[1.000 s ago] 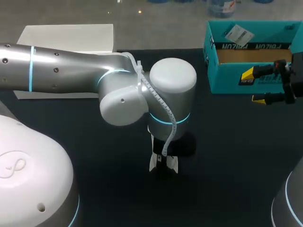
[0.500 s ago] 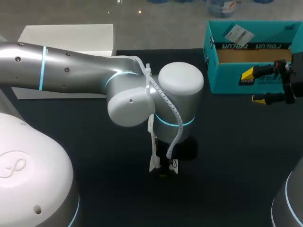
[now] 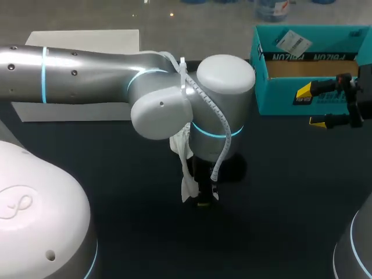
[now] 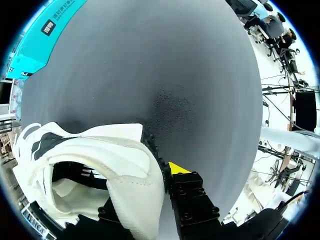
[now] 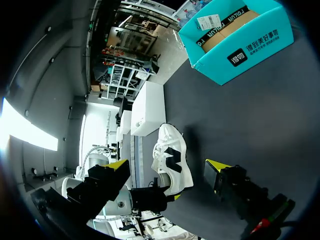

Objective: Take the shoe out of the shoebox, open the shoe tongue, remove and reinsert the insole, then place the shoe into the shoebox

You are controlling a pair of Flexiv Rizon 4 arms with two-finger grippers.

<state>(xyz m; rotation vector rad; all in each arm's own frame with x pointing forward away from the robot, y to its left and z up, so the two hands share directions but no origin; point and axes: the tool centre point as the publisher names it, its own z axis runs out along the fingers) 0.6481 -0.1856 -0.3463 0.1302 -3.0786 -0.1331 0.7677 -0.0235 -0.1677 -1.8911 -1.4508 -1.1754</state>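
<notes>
The left jaws are clamped on the white shoe (image 4: 100, 160) at its heel opening (one finger inside, the other outside). They hold it over the middle of the dark tabletop (image 3: 279, 192). The right jaws hang wide open and empty, just beside the teal shoebox (image 3: 290, 102).

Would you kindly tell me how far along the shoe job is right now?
Done: the shoe is out of the shoebox, which stands open. In hand: the left gripper holds the shoe over the table; the right gripper is open beside the box. Whether the middle steps are done, I cannot tell. Left, at least: putting the shoe back in.
</notes>
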